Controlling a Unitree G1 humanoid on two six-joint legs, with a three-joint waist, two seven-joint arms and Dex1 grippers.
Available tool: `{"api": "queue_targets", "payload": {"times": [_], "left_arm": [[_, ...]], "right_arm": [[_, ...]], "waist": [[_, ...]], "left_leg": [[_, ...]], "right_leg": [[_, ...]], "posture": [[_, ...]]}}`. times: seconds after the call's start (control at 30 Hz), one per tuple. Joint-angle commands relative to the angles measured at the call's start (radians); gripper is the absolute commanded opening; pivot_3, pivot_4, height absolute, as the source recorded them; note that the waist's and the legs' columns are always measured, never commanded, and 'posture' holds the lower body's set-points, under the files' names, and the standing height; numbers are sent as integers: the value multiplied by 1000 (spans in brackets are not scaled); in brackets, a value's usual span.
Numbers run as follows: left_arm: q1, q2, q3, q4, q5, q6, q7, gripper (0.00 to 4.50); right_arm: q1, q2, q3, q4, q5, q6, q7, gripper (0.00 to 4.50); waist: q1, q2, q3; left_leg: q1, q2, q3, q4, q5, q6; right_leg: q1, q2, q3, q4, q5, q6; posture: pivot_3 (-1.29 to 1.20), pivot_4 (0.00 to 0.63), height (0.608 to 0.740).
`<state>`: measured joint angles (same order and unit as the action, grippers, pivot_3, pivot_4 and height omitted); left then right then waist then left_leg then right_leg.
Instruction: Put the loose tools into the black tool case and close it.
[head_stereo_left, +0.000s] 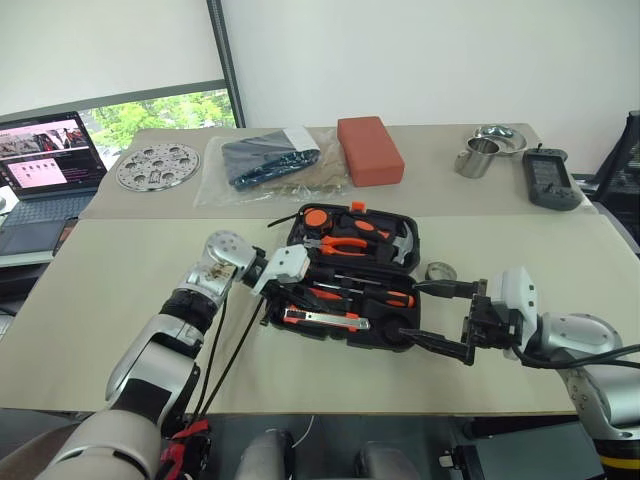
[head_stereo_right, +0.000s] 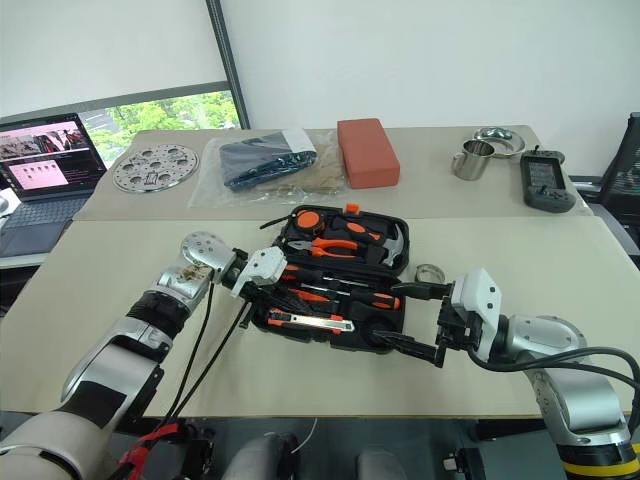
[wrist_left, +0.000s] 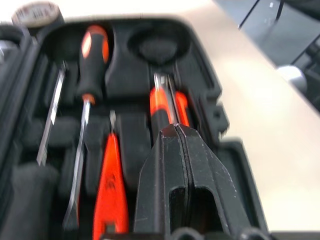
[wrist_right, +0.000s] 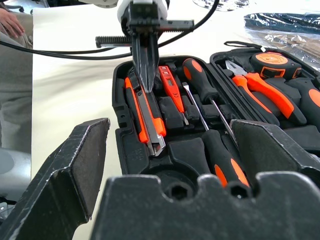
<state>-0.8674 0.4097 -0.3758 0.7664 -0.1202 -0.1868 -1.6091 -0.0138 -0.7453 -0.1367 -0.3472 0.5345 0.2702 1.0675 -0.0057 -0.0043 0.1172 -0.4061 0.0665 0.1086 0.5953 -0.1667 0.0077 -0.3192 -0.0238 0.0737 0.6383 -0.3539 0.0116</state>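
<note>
The black tool case (head_stereo_left: 300, 232) lies open in the middle of the table. In its slots rest an orange-black utility knife (wrist_right: 149, 122), a slim all-orange screwdriver (wrist_right: 171, 90) and two orange-and-black screwdrivers (wrist_right: 199, 82) (wrist_right: 225, 167). My left gripper (wrist_right: 147, 87) is shut with nothing in it, its tip just above the knife at the case's left side. At the case's front right corner my right gripper (head_stereo_left: 412, 312) stands open and empty, one finger on each side of the corner. A small grey tape roll (head_stereo_left: 440, 271) sits on the table just right of the case.
Orange pliers (wrist_right: 260, 90) and a hammer (head_stereo_left: 403, 243) fill the case's far half. Behind it lie a bagged dark bundle (head_stereo_left: 268, 160), a red-orange block (head_stereo_left: 369, 150), a metal disc (head_stereo_left: 152, 167), a cup (head_stereo_left: 478, 157) and a black handset (head_stereo_left: 548, 180). A laptop (head_stereo_left: 45, 160) stands far left.
</note>
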Motion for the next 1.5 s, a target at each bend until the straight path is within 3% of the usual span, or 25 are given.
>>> {"api": "queue_targets", "payload": {"times": [0.03, 0.7, 0.9, 1.1, 1.2, 1.37, 1.5], "left_arm": [[-18, -6, -3, 26, 43, -51, -3, 30], [9, -54, -33, 220, 169, -215, 68, 30], [-12, -83, 56, 129, 80, -198, 102, 30], [-9, -49, 161, -101, -52, -5, 95, 30], [16, -17, 187, -222, -93, 116, 103, 679], [91, 24, 251, -512, -195, 369, 203, 2375], [152, 69, 245, -657, -174, 458, 282, 3718]], "right_arm": [[-5, 0, -23, -32, 22, -5, -4, 4500], [-2, -7, -20, -26, 9, -7, -5, 4500], [-33, 2, -28, 20, -53, -10, -84, 4500], [-95, -23, -8, 117, -155, 17, -169, 4500], [-117, -65, 4, 175, -190, 16, -140, 4500], [-284, -151, 104, 401, -313, 47, -106, 4500], [-376, -165, 172, 518, -357, 11, -20, 4500]], "waist": [[0, 0, 0], [1, -1, -5], [7, -1, -6], [4, -1, -4], [-2, -1, -4], [-13, 1, -3], [-9, 1, -3]], "left_leg": [[0, 0, 0, 0, 0, 0], [2, 0, 0, 0, 0, 0], [1, 0, 0, 2, 0, 0], [-2, 1, 0, 1, 0, 0], [-1, 0, 0, 0, 0, 0], [1, 1, 2, 0, 0, 0], [2, 1, 1, 0, 0, 0]], "right_leg": [[0, 0, 0, 0, 0, 0], [2, -1, 0, 1, 0, 0], [1, -2, 0, 2, 0, 0], [-2, -1, 0, 2, 0, 0], [-2, 0, 0, 2, 0, 0], [-1, 0, 1, 2, 0, 0], [0, 0, 1, 2, 0, 0]], "posture": [[0, 150, 740], [0, 150, 740], [0, 150, 740], [0, 150, 740], [0, 150, 740], [0, 150, 740], [0, 150, 740]]}}
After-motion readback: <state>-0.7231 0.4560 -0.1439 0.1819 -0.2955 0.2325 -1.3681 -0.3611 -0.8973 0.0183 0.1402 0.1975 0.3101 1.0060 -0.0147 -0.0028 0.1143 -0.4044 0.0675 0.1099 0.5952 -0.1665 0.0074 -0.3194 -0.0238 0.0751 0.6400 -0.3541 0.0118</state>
